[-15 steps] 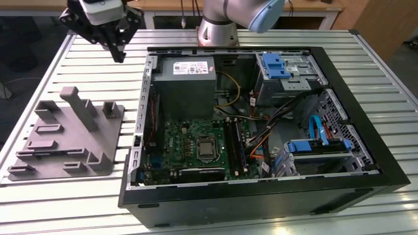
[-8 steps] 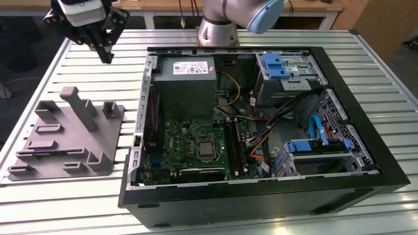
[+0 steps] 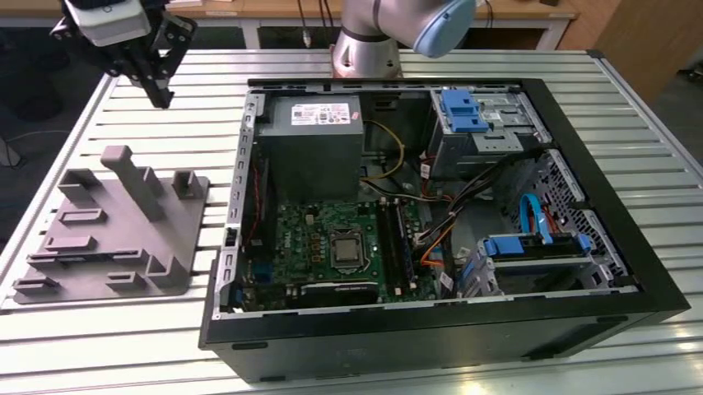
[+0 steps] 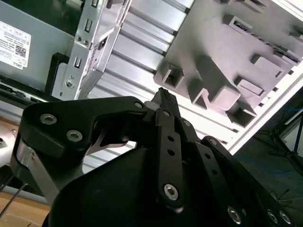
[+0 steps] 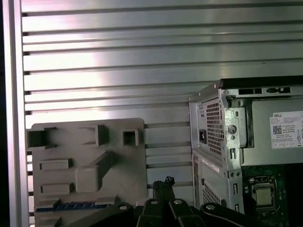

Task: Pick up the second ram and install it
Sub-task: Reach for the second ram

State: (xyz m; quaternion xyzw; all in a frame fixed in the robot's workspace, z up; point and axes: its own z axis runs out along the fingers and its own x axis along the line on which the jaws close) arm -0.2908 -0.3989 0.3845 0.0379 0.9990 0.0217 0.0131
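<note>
My gripper hangs over the slatted table at the exterior view's far left, behind the grey fixture tray. Its black fingers meet at the tip, shut with nothing between them, as both wrist views show. A thin bluish strip stands on edge in a long slot of the tray; it looks like the second ram. The gripper is well above and apart from it. The green motherboard lies inside the open computer case.
The case's metal side wall stands close beside the tray. Upright posts rise from the tray's back part. The power supply, blue drive brackets and loose cables crowd the case interior. The arm's base stands behind the case.
</note>
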